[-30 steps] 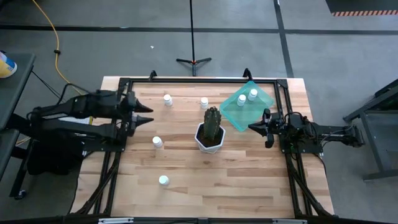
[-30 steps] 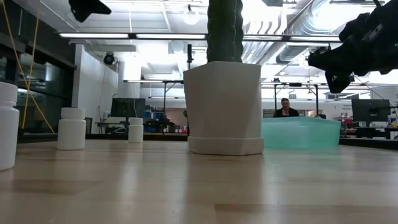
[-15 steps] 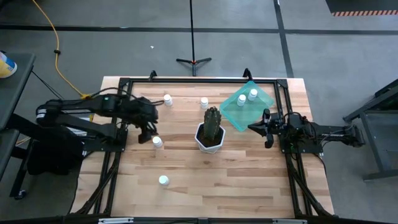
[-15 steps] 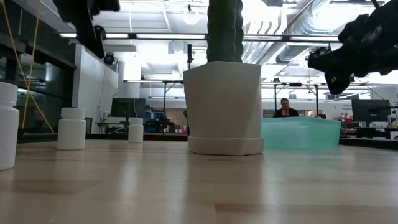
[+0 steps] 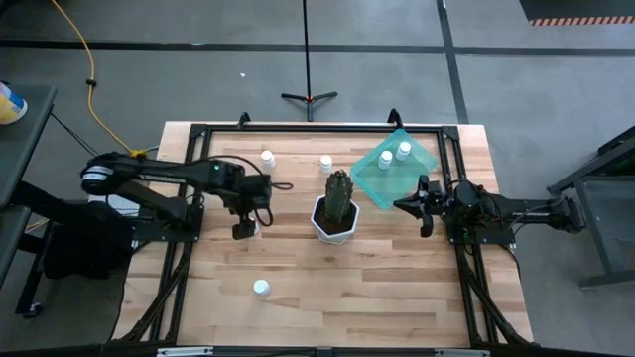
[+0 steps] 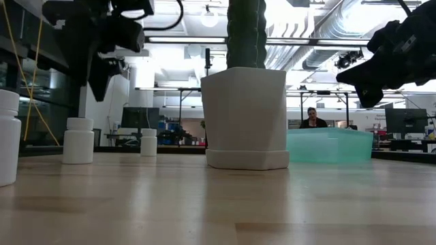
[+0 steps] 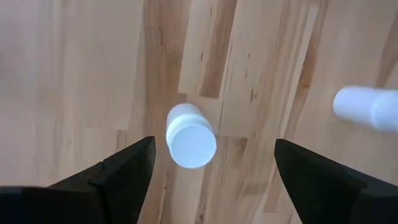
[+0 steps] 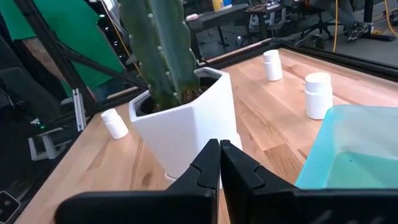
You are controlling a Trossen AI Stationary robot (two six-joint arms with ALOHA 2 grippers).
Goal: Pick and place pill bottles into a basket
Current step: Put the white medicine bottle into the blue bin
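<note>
The pale wooden table [image 5: 327, 288] is seen carrying a white faceted pot with a green cactus [image 5: 336, 210] near its middle, taken here as the landmark. Just beyond and to the right of the pot, a shallow square translucent teal-green plastic basket [image 5: 382, 183] is set cornerwise; two small white cylindrical pill bottles [image 5: 395, 155] are held upright inside it. The left gripper [image 5: 244, 227] is positioned left of the pot, pointed straight down, with its jaws spread wide well above an upright white pill bottle [image 7: 189, 137], which is not gripped; the bottle's long axis is vertical, cap upward, as shown in the left wrist view. The right gripper [image 5: 402, 205] is held right of the pot, beside the basket's near edge, with its fingers pressed together and nothing between them. Two more upright bottles [image 5: 267, 158] [image 5: 325, 164] are found beyond the pot, and another [image 5: 260, 288] is seen nearer the front edge, left of the pot.
</note>
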